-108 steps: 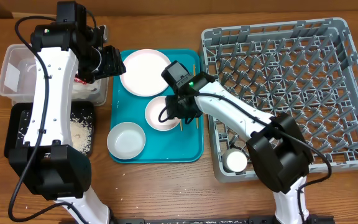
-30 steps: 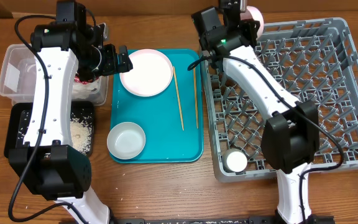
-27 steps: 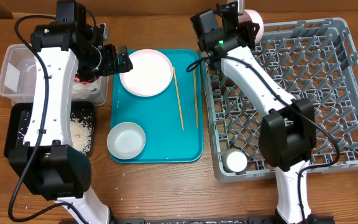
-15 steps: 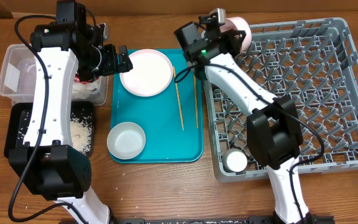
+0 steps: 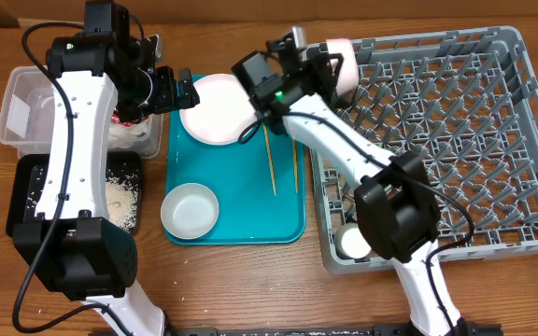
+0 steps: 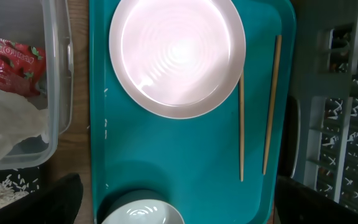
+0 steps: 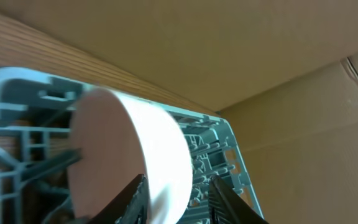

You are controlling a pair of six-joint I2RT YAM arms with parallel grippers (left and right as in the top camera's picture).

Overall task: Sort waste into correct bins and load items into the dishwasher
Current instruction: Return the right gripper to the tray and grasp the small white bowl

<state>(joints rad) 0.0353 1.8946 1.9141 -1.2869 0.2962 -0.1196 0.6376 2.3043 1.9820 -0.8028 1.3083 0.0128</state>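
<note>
My right gripper [image 5: 328, 67] [image 7: 179, 200] is opening around the small pink dish [image 5: 346, 62] [image 7: 104, 149]. It holds the dish on edge over the far left corner of the grey dish rack [image 5: 521, 140]. My left gripper [image 5: 174, 91] [image 6: 179, 202] is open and empty above the teal tray's left side. The pink plate [image 5: 218, 107] [image 6: 178, 56], white bowl [image 5: 190, 210] [image 6: 143, 214] and two chopsticks [image 5: 271, 154] [image 6: 241, 124] lie on the tray. The white cup [image 5: 353, 241] stands in the rack's near left corner. The napkin and red wrapper [image 6: 5, 56] lie in the clear tub [image 5: 26, 103]. Rice [image 5: 120, 196] lies in the black tray [image 5: 35, 177].
The teal tray [image 5: 241, 205] [image 6: 185, 155] sits between the two bins on the left and the rack on the right. The rack's upright pegs fill its floor. A cardboard wall stands behind the table.
My right gripper lifted the small pink dish off the teal tray and carried it to the rack's far left corner, the wrist swinging leftward. The left arm has not moved.
</note>
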